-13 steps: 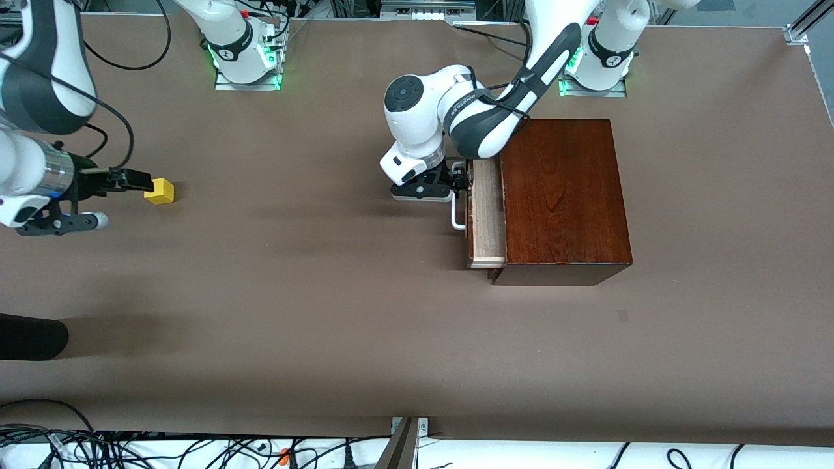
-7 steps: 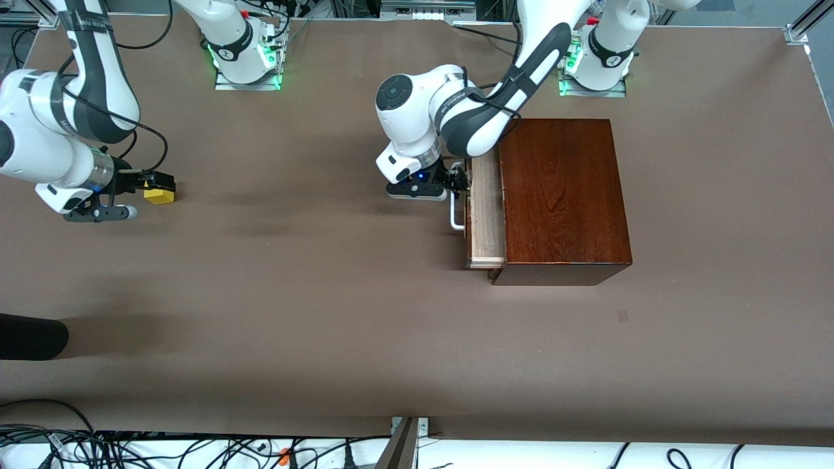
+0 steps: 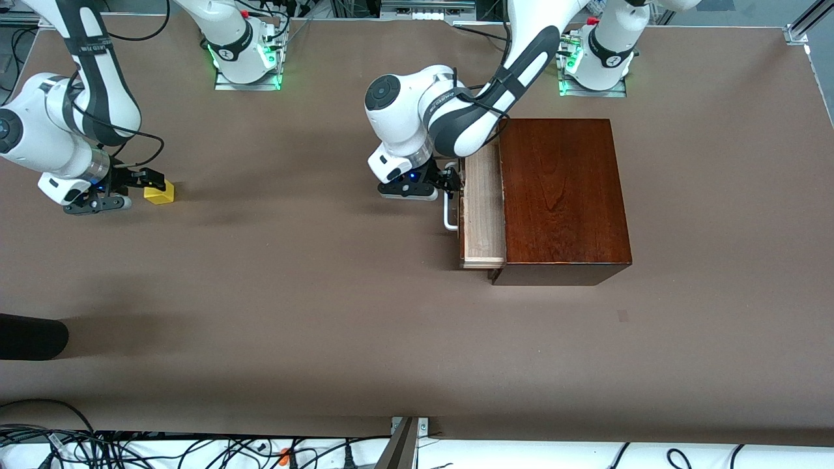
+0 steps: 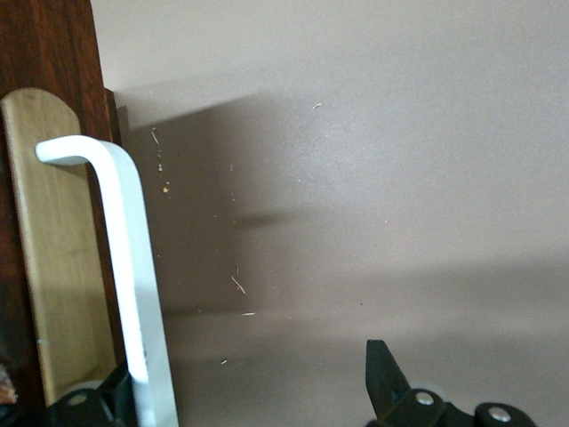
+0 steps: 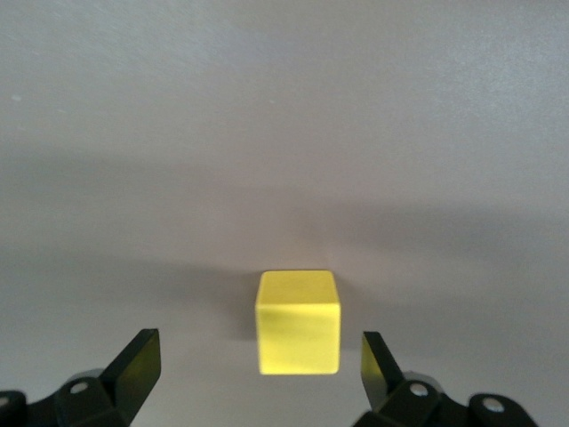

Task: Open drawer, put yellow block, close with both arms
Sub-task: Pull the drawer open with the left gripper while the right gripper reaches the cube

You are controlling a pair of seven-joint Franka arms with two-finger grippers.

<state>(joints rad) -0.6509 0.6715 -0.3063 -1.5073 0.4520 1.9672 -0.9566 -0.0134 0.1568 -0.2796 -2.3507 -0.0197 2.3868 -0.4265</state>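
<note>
white arms (image 3: 417, 107) — dark grey joints, black fingers (image 5: 133, 369).

Robotics lab, bolted arm bases (image 3: 244, 62), cable tangle (image 3: 130, 449), aluminium framing (image 3: 805, 26)

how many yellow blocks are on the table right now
1. The yellow block sits on the bare table at the right arm's end, below the open fingers of the right gripper, not yet gripped. The partly open drawer shows none, though its inside is mostly hidden.

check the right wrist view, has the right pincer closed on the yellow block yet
No, the right pincer stands open, with a gap between each finger and the yellow block.
</note>
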